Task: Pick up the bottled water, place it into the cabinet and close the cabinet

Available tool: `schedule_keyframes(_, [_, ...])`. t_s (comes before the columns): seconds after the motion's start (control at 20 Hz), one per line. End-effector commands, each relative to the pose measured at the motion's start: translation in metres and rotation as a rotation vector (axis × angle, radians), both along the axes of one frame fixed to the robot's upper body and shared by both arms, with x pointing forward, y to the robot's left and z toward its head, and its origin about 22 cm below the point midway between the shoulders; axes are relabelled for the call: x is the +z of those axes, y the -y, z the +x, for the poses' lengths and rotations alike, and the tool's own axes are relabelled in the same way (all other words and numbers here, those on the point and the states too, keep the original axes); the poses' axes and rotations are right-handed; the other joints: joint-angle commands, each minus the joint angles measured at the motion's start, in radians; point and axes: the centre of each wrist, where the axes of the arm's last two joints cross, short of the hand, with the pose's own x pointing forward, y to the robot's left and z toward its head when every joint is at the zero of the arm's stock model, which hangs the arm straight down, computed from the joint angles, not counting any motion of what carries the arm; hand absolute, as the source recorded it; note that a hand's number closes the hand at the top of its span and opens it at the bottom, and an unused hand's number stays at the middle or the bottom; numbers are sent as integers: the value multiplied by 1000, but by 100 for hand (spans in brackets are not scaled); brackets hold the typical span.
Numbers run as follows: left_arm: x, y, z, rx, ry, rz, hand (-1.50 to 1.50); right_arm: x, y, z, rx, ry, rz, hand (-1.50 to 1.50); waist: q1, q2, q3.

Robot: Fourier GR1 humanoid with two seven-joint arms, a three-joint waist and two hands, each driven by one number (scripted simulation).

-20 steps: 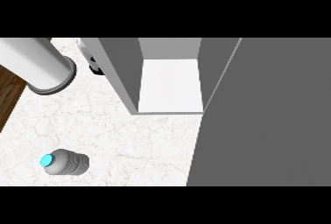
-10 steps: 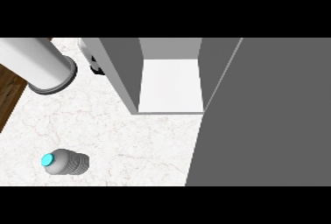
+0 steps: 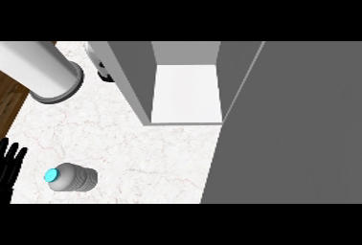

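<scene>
Grey ribbed plastic water bottle (image 3: 73, 178) with a cyan cap (image 3: 51, 175) sits on the white marble counter (image 3: 141, 148), lower left of the view, well apart from the cabinet. The cap faces view-left. Cannot tell if the water bottle is upright or tipped.

Black left hand (image 3: 10, 165) shows at the left edge, just beside the water bottle and not touching it. Its fingers are straight, pointing up and slightly spread, holding nothing.

Grey box-shaped cabinet (image 3: 134, 76) stands at top centre and is open, with its white inner floor (image 3: 185, 93) in view. Its wide flat grey cabinet door (image 3: 297, 129) is swung out and fills the right side of the view top to bottom, covering the counter there. The opening sits between the cabinet's left wall and the cabinet door's edge. From the water bottle to that opening, only marble counter shows.

1 large light-grey cylinder (image 3: 42, 72) with a rimmed end sits upper left, near the counter's left edge and near the cabinet's left wall. 1 small black-and-white object (image 3: 105, 72) sits between the cylinder and the cabinet, partly hidden by the cabinet wall; cannot tell what it is. Brown wooden floor (image 3: 10, 103) shows past the counter's left edge.
</scene>
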Motion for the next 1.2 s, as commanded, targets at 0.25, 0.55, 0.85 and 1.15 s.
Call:
schedule_keyframes(0.25, [-53,21,4,-33,-19,-13,-150,3,0,-11,-70,78,-29,-150,6,0,1])
schedule_keyframes(0.55, [-78,31,8,-50,-28,-14,-150,24,17,-31,-85,72,-27,-150,1,-1,0])
schedule_keyframes(0.85, [-112,38,24,-14,-57,-24,-150,18,13,-17,-76,66,-31,-150,3,2,0])
schedule_keyframes(1.15, [-134,50,17,1,-71,-37,-150,13,12,-31,-49,73,-39,-150,-2,0,0])
